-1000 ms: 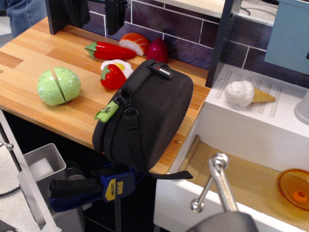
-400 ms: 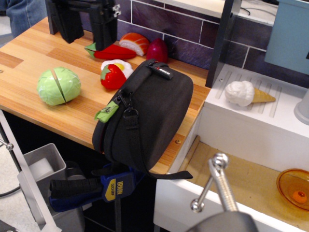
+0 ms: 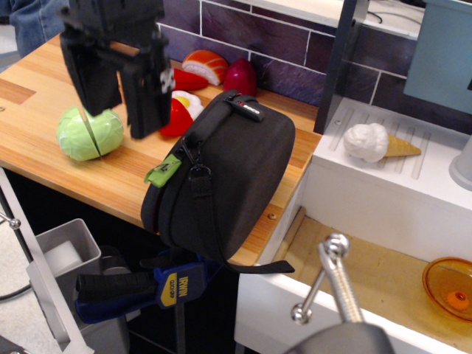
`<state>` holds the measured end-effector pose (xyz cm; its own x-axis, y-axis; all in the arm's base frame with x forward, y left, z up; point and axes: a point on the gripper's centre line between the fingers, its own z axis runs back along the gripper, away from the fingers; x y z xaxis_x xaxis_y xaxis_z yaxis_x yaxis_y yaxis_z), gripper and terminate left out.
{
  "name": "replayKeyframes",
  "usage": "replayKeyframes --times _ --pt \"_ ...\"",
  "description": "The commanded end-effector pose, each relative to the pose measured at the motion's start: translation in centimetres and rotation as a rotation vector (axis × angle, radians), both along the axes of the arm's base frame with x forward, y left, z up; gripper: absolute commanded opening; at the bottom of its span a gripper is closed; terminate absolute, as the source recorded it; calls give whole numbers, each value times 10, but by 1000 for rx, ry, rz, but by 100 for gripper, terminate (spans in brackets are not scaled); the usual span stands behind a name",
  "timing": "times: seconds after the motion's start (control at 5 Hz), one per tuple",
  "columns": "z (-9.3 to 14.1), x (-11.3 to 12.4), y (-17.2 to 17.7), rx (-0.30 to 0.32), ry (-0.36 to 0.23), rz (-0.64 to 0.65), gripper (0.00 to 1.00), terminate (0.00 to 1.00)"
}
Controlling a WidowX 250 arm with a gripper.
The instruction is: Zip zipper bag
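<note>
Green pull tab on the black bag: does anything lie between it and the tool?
No; in this view only bare wooden countertop separates the tool from the green pull tab.

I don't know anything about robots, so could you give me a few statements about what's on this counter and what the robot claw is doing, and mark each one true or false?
1. The large black rounded fabric zipper bag sits at the edge of the wooden counter. True.
2. The black two-fingered gripper is clamped on the bag's green pull tab. False: it is open, above the counter and apart from the tab.
3. A white ice cream in a tan cone lies on the white drainboard. True.
4. The green toy cabbage lies inside the bag. False: it lies on the counter, left of the bag.
</note>
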<state>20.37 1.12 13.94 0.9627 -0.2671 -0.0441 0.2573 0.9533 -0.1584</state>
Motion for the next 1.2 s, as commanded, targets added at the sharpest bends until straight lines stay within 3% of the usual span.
replayKeyframes --times 0.0,1.0 --pt "-13 -10 -6 23 -71 -32 100 0" --pt "-36 2 -24 67 -163 -15 100 0"
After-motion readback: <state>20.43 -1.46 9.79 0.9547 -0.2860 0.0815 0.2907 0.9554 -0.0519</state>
